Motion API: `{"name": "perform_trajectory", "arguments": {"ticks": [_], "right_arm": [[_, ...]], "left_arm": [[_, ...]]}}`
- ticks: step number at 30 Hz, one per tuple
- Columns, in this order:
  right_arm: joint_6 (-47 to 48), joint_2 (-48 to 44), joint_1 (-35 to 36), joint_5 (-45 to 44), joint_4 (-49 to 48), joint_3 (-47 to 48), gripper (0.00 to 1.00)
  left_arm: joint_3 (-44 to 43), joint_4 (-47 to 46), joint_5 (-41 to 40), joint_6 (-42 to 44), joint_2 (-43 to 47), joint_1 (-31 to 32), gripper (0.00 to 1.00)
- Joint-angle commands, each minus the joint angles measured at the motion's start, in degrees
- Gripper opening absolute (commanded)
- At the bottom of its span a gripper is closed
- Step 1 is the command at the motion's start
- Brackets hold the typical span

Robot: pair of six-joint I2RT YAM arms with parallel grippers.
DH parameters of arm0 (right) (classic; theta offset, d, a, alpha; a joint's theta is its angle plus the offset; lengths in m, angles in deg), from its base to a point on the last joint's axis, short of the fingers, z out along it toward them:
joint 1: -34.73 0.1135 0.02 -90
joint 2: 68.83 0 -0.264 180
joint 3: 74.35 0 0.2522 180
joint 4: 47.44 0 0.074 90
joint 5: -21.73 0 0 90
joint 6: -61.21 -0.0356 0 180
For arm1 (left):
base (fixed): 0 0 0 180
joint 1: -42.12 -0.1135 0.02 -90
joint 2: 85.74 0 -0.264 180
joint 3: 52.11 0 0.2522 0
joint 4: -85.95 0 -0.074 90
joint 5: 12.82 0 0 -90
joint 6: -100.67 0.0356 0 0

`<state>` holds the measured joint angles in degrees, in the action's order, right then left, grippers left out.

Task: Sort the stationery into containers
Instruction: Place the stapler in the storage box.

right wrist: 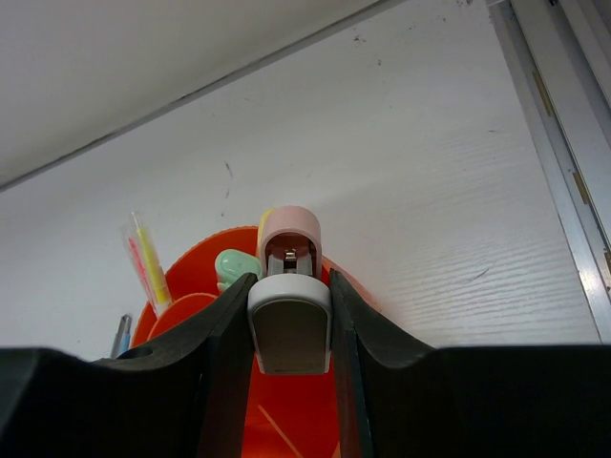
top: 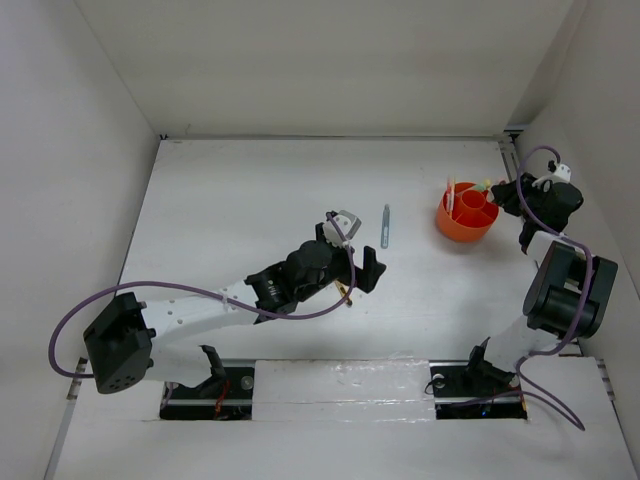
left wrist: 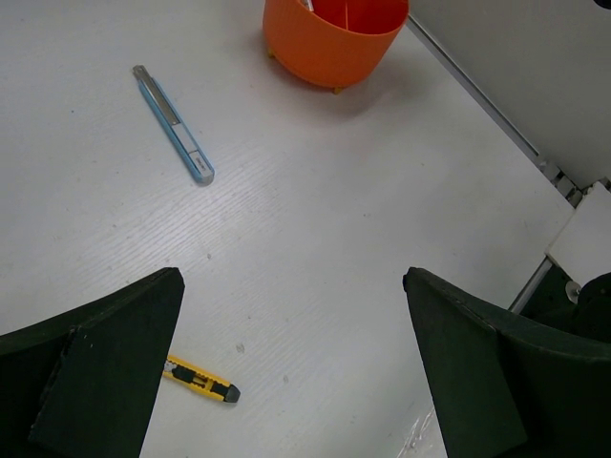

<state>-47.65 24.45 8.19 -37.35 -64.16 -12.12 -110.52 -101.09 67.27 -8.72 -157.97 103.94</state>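
Orange pot, grey-blue utility knife, yellow-black utility knife, pink-grey eraser, white table.

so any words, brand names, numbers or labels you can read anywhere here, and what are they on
None can be read.
Orange pot: plain wall, no print.
Grey-blue utility knife: no legible lettering.
Short yellow-black utility knife: any marks are too small to read.
Pink and grey item held in the right gripper: no lettering shows.
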Motion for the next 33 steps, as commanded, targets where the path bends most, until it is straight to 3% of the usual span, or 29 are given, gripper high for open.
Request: {"name": "perform_trajectory", "arguments": {"ticks": [1, 7, 15, 25, 31, 32, 33], "right_arm": [[-0.2, 0.1, -0.2, 1.1, -3.5, 0.1, 0.07], [-0.2, 0.1, -0.2, 1.1, -3.0, -0.4, 0.11], [0.3, -1.3, 0.4, 0.3, -4.1, -2.1, 0.4], [-0.3, -3.4, 1.1, 0.3, -4.1, -2.8, 0.54], [-0.8, -10.6, 1.1, -0.8, -3.5, -3.4, 0.62], [-1.4, -11.7, 1.1, -0.8, -2.6, -3.4, 0.71], [-1.5, -12.8, 1.1, -1.7, -2.0, -3.4, 0.72]], "left_arm": [[0.2, -2.1, -0.4, 0.5, 2.1, 0.2, 1.0], [0.2, -2.1, -0.4, 0.5, 2.6, 0.2, 1.0], [0.2, -2.1, -1.4, 1.0, 2.6, 0.2, 1.0], [0.7, -2.1, -1.4, 1.0, 2.6, 0.2, 1.0], [-0.2, 0.2, -3.2, -2.1, 2.1, -2.7, 1.0], [-0.8, 1.3, -5.0, -2.8, 1.0, -2.7, 1.0], [-2.4, 4.1, -6.7, -3.5, 0.3, -2.7, 1.0]]}}
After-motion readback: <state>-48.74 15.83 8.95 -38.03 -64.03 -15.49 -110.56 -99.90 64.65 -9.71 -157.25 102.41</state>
